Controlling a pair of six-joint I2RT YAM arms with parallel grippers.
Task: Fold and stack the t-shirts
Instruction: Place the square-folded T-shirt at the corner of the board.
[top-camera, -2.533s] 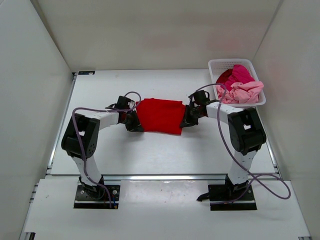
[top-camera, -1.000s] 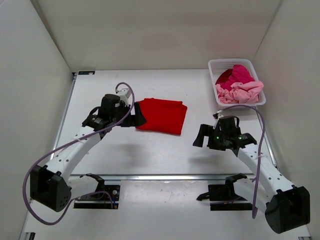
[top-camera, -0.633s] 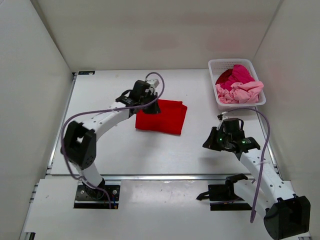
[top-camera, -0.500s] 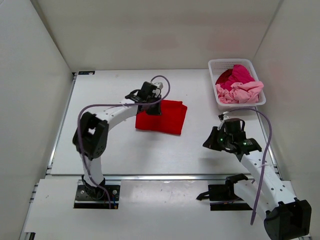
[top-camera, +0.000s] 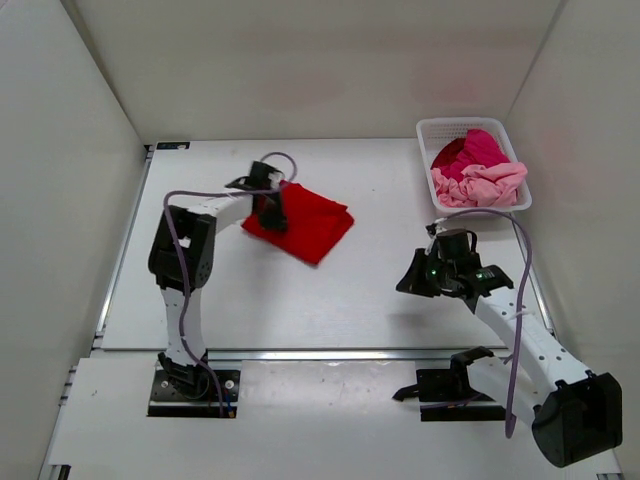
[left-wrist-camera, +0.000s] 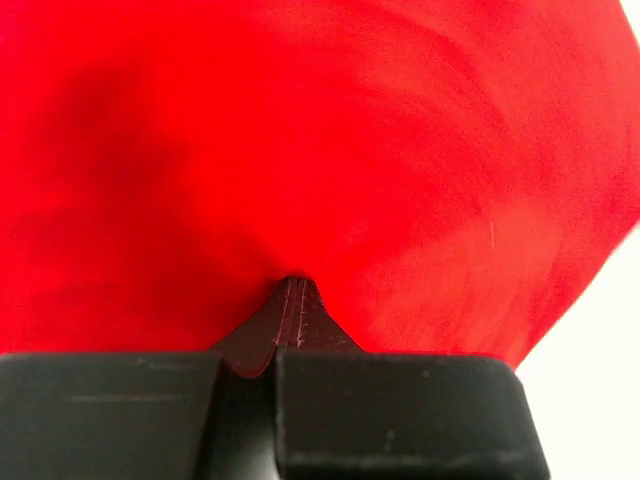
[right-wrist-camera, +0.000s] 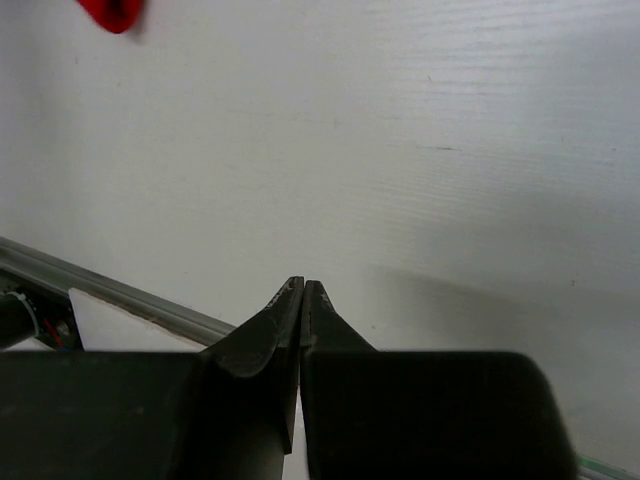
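The folded bright red t-shirt (top-camera: 308, 226) lies turned at an angle on the table, left of centre. My left gripper (top-camera: 270, 217) is shut, its tips pressed against the shirt's left edge; no cloth shows between the jaws. In the left wrist view the red cloth (left-wrist-camera: 320, 150) fills the frame beyond the closed tips (left-wrist-camera: 293, 284). My right gripper (top-camera: 406, 281) is shut and empty, hovering over bare table at the right; its wrist view shows closed tips (right-wrist-camera: 303, 286) and a corner of the red shirt (right-wrist-camera: 112, 12). A magenta t-shirt (top-camera: 478, 148) and a pale pink t-shirt (top-camera: 487, 184) lie crumpled in the basket.
The white lattice basket (top-camera: 424, 134) stands at the back right corner. White walls enclose the table on three sides. A metal rail (top-camera: 320, 352) runs along the table's near edge, also seen in the right wrist view (right-wrist-camera: 120, 295).
The left gripper moved left with its tips on the red shirt; the shirt slid left and rotated to a diagonal. The right arm has stayed nearly still, clear of the shirt.
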